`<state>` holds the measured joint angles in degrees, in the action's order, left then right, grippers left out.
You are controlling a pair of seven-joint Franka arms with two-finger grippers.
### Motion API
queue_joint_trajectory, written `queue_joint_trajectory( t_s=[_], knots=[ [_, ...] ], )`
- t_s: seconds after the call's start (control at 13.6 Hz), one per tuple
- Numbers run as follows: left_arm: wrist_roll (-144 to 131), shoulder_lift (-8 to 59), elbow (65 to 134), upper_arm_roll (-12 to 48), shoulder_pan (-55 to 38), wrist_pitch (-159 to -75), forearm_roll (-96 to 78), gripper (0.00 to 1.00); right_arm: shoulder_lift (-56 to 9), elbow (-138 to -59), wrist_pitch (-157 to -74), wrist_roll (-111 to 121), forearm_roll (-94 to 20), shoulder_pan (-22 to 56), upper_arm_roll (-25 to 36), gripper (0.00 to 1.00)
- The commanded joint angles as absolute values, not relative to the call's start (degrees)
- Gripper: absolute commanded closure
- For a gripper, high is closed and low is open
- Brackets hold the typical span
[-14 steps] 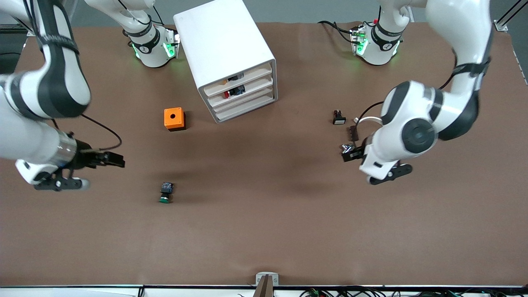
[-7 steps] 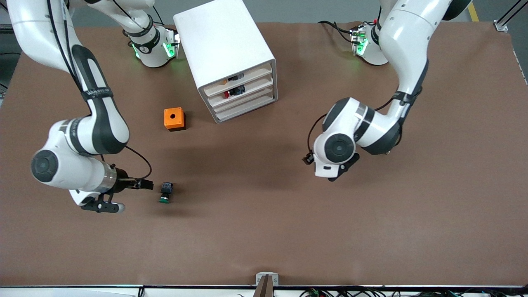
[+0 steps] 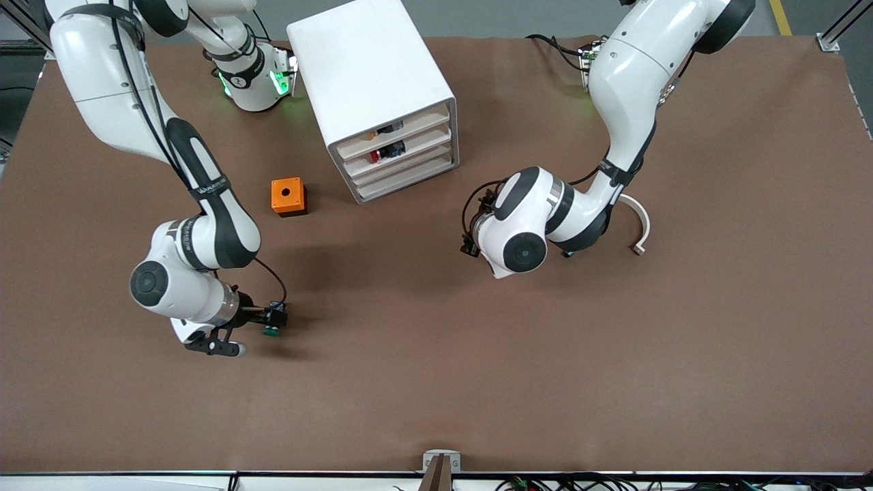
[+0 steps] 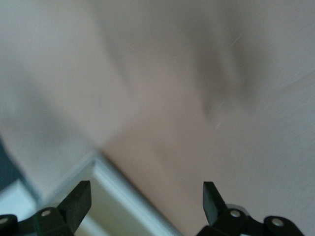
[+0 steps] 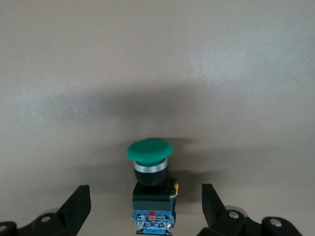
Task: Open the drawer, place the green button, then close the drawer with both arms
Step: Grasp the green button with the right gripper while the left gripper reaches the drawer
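Both glossy white arms have swung inward — the right gripper (image 5: 142, 206) now brackets the green-capped black button (image 5: 150, 189), jaws spread, not clamping. Left gripper (image 4: 145, 206), jaws apart and empty, is by the white cabinet (image 3: 372, 82) — its drawer fronts blurred.

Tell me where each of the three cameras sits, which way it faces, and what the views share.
Front view: high, across the table from the bases, looking down on the tall white box-shaped cabinet and both arms.
Right wrist view: on the right arm, showing the open right claw around the small green-capped black push button.
Left wrist view: on the left arm, showing the open left claw by a white edge.
Shared: the button, front and right wrist.
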<state>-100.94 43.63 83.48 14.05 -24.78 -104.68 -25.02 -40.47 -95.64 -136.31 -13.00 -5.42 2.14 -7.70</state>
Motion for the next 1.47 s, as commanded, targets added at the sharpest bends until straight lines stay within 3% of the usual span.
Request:
queue_joint_trajectory(
  t_s=[0.0, 0.15, 0.51, 0.66, 0.88, 1.03, 1.39],
  knots=[
    [-106.51, 45.26, 82.09, 13.71, -24.87, -104.5, -31.98, 0.0, -39.99, -97.03, -137.02, -13.89, -5.8, 2.2, -8.09, 0.0],
    [-110.9, 45.7, 82.79, 13.71, -25.05, -103.71, -35.23, 0.01, -39.99, -97.12, -136.58, -13.71, -5.63, 2.2, -8.09, 0.12],
    [-120.47, 49.73, 82.53, 13.62, -24.88, -101.51, -50.92, 0.08, -39.9, -96.94, -134.91, -13.54, -5.19, 2.29, -8.09, 0.76],
    [-122.51, 50.8, 82.44, 13.45, -25.48, -101.51, -53.61, 0.15, -39.9, -96.86, -134.91, -13.54, -5.19, 2.02, -8.09, 0.94],
    [-122.78, 52.64, 82.35, 13.62, -25.84, -97.93, -54.58, 0.31, -39.99, -96.51, -134.91, -13.45, -5.27, 1.41, -8.09, 1.0],
    [-124.36, 53.35, 82.35, 13.62, -26.98, -96.07, -54.41, 0.34, -39.82, -94.15, -133.61, -13.71, -5.45, 1.67, -8.09, 1.0],
    [-124.45, 55.63, 82.44, 13.88, -28.91, -95.63, -54.58, 0.35, -39.64, -85.97, -120.25, -13.97, -5.1, 2.02, -7.65, 1.0]
  ],
)
